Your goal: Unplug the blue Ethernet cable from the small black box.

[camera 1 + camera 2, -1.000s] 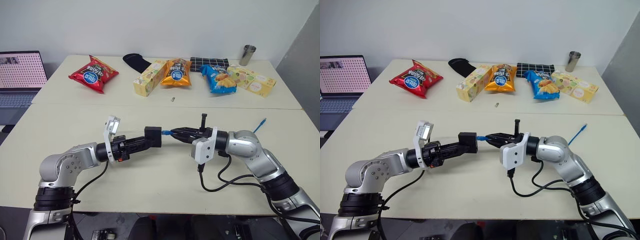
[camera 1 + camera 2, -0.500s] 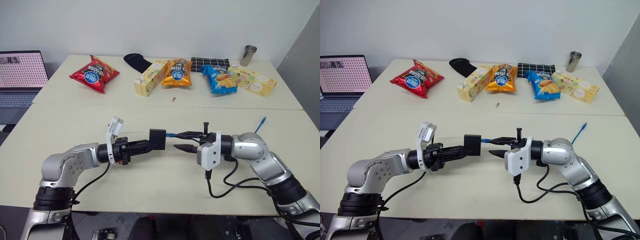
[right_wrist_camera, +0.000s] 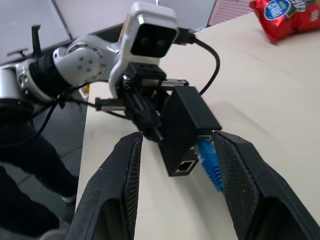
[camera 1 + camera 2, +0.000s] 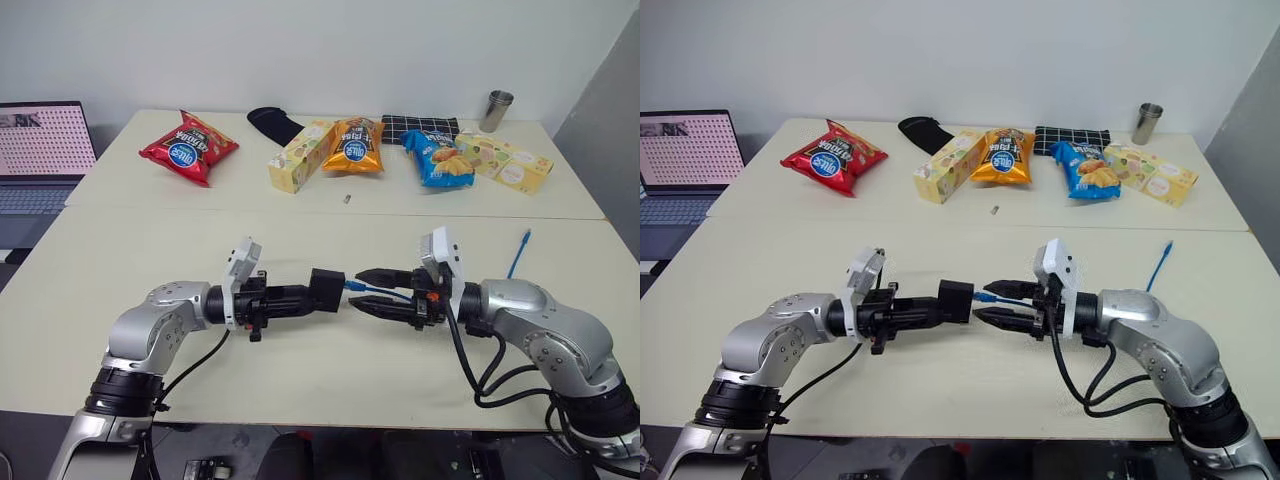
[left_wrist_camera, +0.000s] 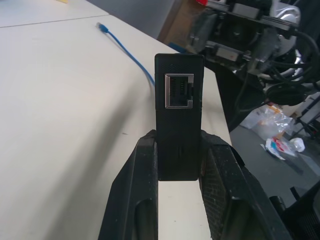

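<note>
Pale table below; left gripper clamps box, right gripper parted around plugged cable. Risk: closing off-plug, slipping.

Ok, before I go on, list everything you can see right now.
small black box: one, black, held above the near table
blue Ethernet cable: one, blue, plug at the box, far end on the table
red snack bag: one, red, far table, left
orange snack bag: one, orange, far table, middle
blue snack bag: one, blue, far table, right
yellow cartons: two, yellow, far table
black cloth: one, black, far table
checked pouch: one, black-and-white, far table
metal cup: one, silver, far right
laptop: one, grey, far left
left gripper: one, black fingers shut on the box
right gripper: one, black fingers open around the plug
</note>
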